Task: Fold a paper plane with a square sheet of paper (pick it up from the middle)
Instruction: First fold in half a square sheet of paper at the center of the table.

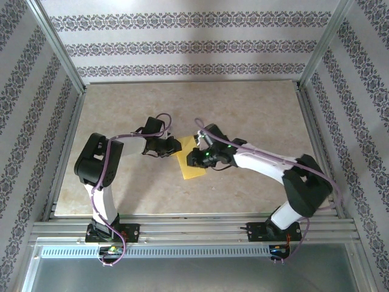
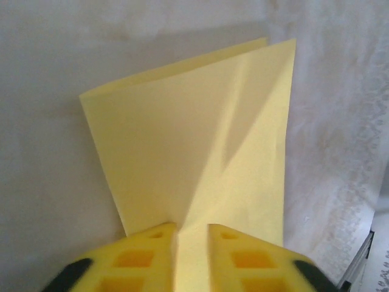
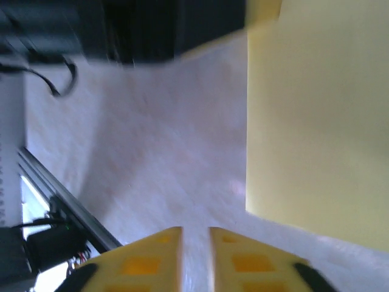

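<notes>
The square sheet of paper [image 1: 193,168] is yellow and lies folded on the table between my two grippers. In the left wrist view the paper [image 2: 200,140] shows two layers at its far edge and a diagonal crease running toward my fingers. My left gripper [image 1: 177,146] sits at the sheet's near left edge, and there the left gripper [image 2: 192,229] is open by a narrow gap, with paper visible through the gap. My right gripper [image 1: 192,157] hovers over the sheet's right side. In its own view the right gripper [image 3: 196,231] is narrowly open over bare table, the paper [image 3: 322,121] off to the right.
The beige table [image 1: 243,109] is enclosed by a metal frame with patterned walls. A rail [image 1: 194,230] runs along the near edge by the arm bases. The dark body of the left arm [image 3: 170,24] and a table-edge rail [image 3: 61,201] show in the right wrist view.
</notes>
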Motion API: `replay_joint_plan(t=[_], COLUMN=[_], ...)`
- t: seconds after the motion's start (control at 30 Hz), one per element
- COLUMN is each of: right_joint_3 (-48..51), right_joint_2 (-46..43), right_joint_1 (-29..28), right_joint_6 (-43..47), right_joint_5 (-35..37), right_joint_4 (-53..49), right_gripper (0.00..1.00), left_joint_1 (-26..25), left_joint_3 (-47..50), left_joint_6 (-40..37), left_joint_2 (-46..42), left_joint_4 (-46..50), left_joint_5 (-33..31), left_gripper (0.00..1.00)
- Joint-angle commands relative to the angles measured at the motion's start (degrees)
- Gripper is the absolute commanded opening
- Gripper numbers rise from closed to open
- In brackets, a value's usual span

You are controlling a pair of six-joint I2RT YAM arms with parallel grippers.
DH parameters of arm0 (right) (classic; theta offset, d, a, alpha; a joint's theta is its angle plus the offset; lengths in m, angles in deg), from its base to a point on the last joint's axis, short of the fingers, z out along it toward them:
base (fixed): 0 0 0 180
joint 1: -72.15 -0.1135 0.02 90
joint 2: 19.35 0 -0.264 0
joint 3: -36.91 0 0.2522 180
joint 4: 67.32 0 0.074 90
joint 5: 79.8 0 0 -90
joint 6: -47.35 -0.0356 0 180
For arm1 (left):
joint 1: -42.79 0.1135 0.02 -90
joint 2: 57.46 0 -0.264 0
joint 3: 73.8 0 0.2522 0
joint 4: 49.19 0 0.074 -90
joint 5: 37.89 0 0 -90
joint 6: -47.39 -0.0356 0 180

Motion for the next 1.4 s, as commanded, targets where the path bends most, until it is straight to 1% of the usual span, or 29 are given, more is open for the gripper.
replay_joint_plan(t=[0.0, 0.13, 0.17, 0.27, 0.37, 0.47, 0.7, 0.93, 1.07, 1.17, 1.37], right_joint_3=[4.6, 7.0, 7.3, 7.3, 7.1, 6.8, 6.6, 7.3, 7.9, 8.0, 8.4], right_joint_2=[-2.7, -3.2, -2.9, -0.7, 2.2, 5.2, 8.6, 9.1, 8.0, 7.6, 7.5], right_joint_1=[4.8, 9.7, 10.6, 12.7, 13.3, 13.0, 11.3, 10.2, 10.2, 10.2, 10.0], right_joint_6=[0.2, 1.3, 1.8, 2.9, 3.6, 3.6, 3.4, 2.8, 2.4, 2.4, 1.7], right_joint_5=[2.6, 0.0, -0.8, -4.3, -7.9, -9.7, -9.9, -9.6, -8.4, -7.1, -8.3], right_joint_4=[2.9, 3.4, 3.4, 3.3, 3.7, 3.6, 2.9, 2.5, 1.9, 0.7, 1.0], right_gripper=[0.30, 0.43, 0.46, 0.49, 0.50, 0.50, 0.50, 0.50, 0.50, 0.50, 0.50], left_joint_1=[0.2, -1.5, -2.2, -3.8, -4.8, -5.1, -6.1, -6.2, -6.2, -6.2, -6.1], left_joint_3=[0.4, 3.1, 3.7, 5.0, 6.0, 6.0, 5.3, 2.0, 2.6, 2.7, 3.8], left_joint_6=[2.6, 5.1, 5.5, 7.6, 8.9, 9.6, 11.0, 11.7, 12.1, 12.2, 13.3], left_joint_2=[-6.4, -11.1, -11.9, -13.1, -13.2, -12.3, -9.8, -4.4, -2.3, -1.6, -0.7], left_joint_4=[1.3, 2.0, 2.2, 1.9, 0.5, -0.3, -1.7, -4.2, -4.6, -3.0, -3.4], left_joint_5=[-1.1, -5.3, -6.3, -8.0, -8.8, -8.9, -8.1, -6.3, -7.4, -8.4, -8.6], left_gripper=[0.34, 0.46, 0.46, 0.45, 0.45, 0.45, 0.46, 0.43, 0.42, 0.42, 0.42])
